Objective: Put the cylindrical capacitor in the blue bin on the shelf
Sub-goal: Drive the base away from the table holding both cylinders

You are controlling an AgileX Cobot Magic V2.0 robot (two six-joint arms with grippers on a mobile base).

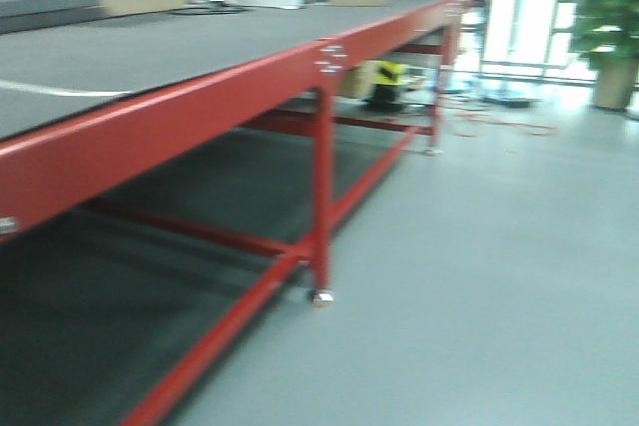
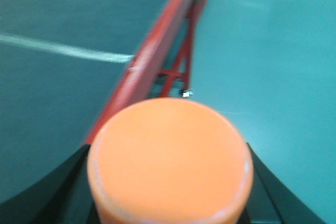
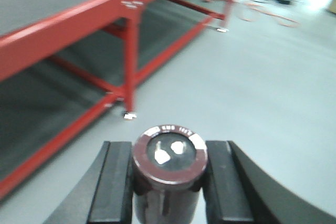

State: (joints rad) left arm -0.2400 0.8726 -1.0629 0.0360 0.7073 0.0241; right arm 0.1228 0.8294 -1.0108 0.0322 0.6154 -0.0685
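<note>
A smooth orange cylinder seen end-on fills the lower middle of the left wrist view. My left gripper (image 2: pixel 169 184) is shut on it, with a black finger (image 2: pixel 50 184) on either side. My right gripper (image 3: pixel 169 182) is shut on the cylindrical capacitor, a dark cylinder (image 3: pixel 169 155) with a maroon rim and two white terminals on its top, held between the black pads (image 3: pixel 113 182). Both are held above the grey floor beside a red-framed table. The steel shelf and the blue bin are out of view. Neither gripper shows in the front view.
A long red-framed table (image 1: pixel 200 87) with a grey top and lower crossbars runs along the left; its leg (image 1: pixel 321 197) stands close ahead. A potted plant (image 1: pixel 614 17) is at the far right. A yellow-and-black object (image 1: pixel 387 77) and red cables lie beyond. Grey floor (image 1: pixel 479 276) spreads to the right.
</note>
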